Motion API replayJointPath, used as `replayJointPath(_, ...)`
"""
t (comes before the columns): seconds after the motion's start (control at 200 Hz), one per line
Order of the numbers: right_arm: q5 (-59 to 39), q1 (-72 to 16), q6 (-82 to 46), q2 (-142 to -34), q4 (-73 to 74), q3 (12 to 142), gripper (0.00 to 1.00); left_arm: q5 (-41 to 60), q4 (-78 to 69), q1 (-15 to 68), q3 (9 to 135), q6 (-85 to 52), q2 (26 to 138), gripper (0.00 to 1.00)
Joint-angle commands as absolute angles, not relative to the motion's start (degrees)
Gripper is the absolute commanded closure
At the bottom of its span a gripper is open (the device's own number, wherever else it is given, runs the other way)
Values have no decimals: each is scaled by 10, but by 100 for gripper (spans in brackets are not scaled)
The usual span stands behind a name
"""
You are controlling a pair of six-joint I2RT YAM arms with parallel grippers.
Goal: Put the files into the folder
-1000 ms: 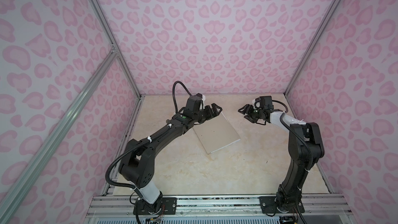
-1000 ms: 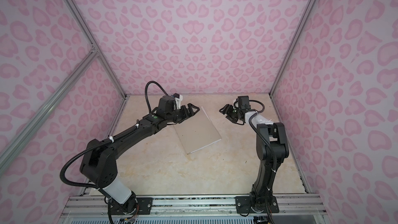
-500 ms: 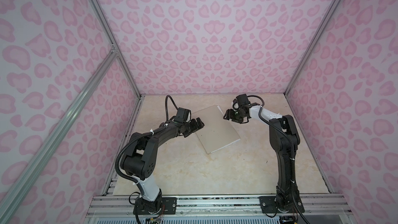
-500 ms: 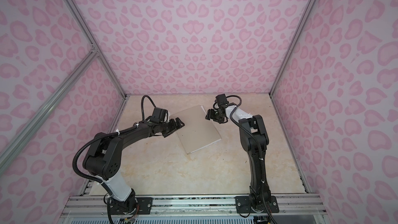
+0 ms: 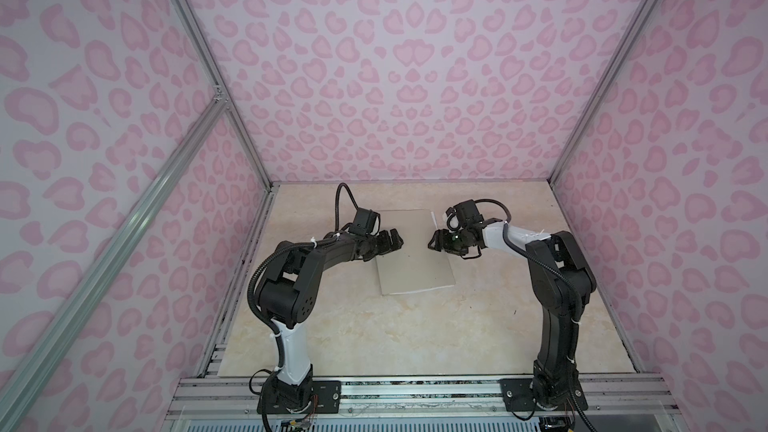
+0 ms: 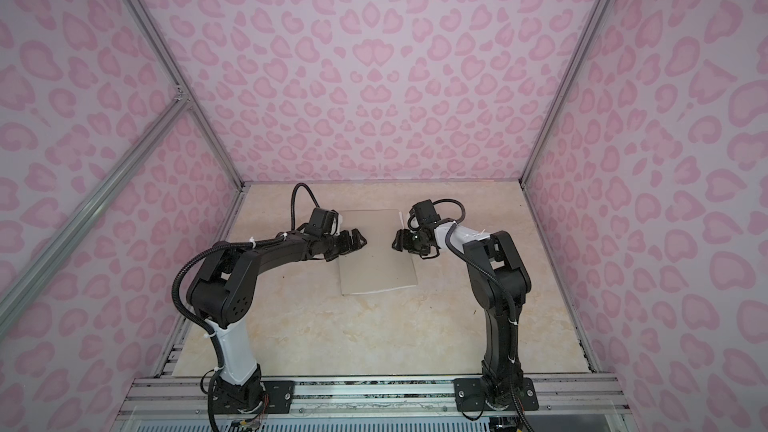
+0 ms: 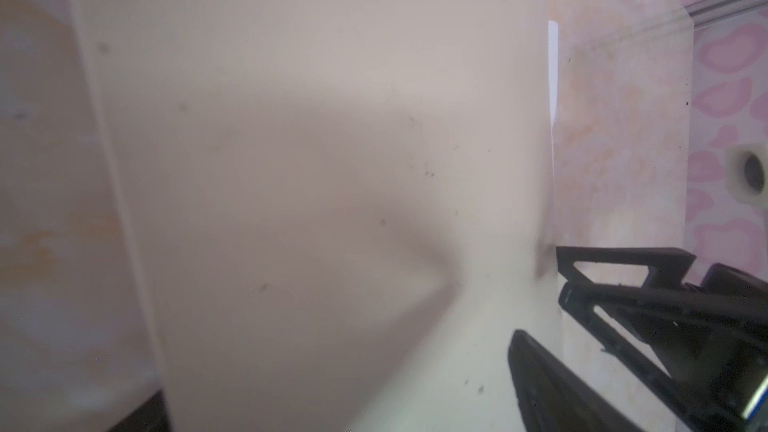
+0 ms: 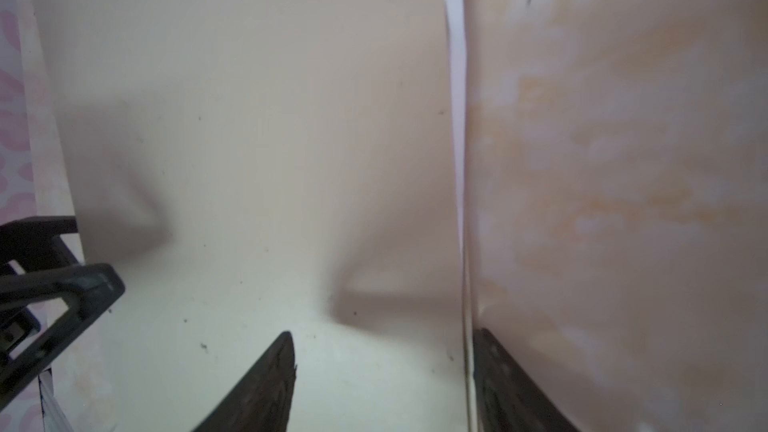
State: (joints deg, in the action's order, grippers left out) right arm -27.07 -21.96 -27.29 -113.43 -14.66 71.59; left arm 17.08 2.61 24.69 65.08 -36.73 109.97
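Note:
The folder (image 5: 415, 255) lies shut and flat on the table in both top views (image 6: 376, 259). Thin white edges of the files (image 5: 433, 220) stick out along its right side (image 8: 455, 56) (image 7: 552, 68) and its near edge. My left gripper (image 5: 395, 241) hangs open over the folder's left part; in the left wrist view its fingers (image 7: 536, 371) stand wide apart over the beige cover (image 7: 311, 139). My right gripper (image 5: 434, 241) is open at the folder's right edge. One of its fingers (image 8: 270, 380) is over the cover, the other past the edge over the table. Neither holds anything.
The cream marbled tabletop (image 5: 395, 334) is walled by pink patterned panels on three sides. An aluminium rail (image 5: 415, 392) with both arm bases runs along the front. The two grippers face each other across the folder, a short gap apart.
The folder has turned from a diagonal lie to nearly square with the table. My right gripper came leftward and nearer to its right edge. My left gripper drew back to its left part.

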Motion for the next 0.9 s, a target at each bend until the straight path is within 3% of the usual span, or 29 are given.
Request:
replayJointPath(0.0, -300, -235, -318, -1099, -132, 654, 33, 198, 71, 273, 624, -365, 1080, 0)
replayJointPath(0.38, -224, -281, -423, -944, -59, 447, 32, 155, 58, 306, 477, -406, 950, 0)
replayJointPath(0.65, -172, -260, -413, -905, -106, 457, 31, 128, 94, 280, 489, -391, 926, 2)
replayJointPath(0.835, -135, -241, -386, -838, -120, 470, 30, 143, 82, 232, 481, -381, 842, 2)
replayJointPath(0.86, -127, -237, -381, -830, -127, 475, 29, 139, 83, 227, 478, -376, 826, 3)
replayJointPath(0.895, -121, -229, -374, -820, -134, 481, 18, 128, 88, 220, 475, -367, 802, 3)
